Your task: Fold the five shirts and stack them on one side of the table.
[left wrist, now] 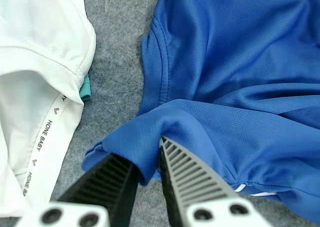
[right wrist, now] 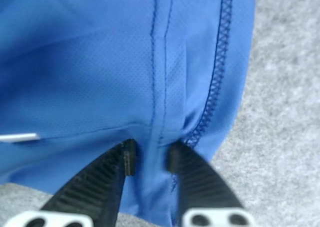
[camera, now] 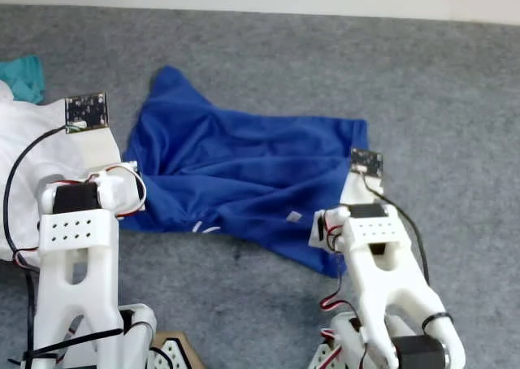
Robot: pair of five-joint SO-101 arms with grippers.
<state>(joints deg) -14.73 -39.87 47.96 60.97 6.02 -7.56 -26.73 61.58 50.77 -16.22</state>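
I get soft, even light across the grey table [camera: 455,101]; the blue shirt [camera: 244,166] casts a thin shadow along its near edge, and the white shirt [left wrist: 35,32] glows bright.

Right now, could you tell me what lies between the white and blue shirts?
Bare grey table, in the left wrist view; a teal cloth edge peeks from under the white shirt, short of the blue shirt.

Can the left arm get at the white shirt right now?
Probably not yet: the left tool is shut on a fold of the blue shirt. The white shirt lies just beside it, nothing between, so likely yes once it lets go.
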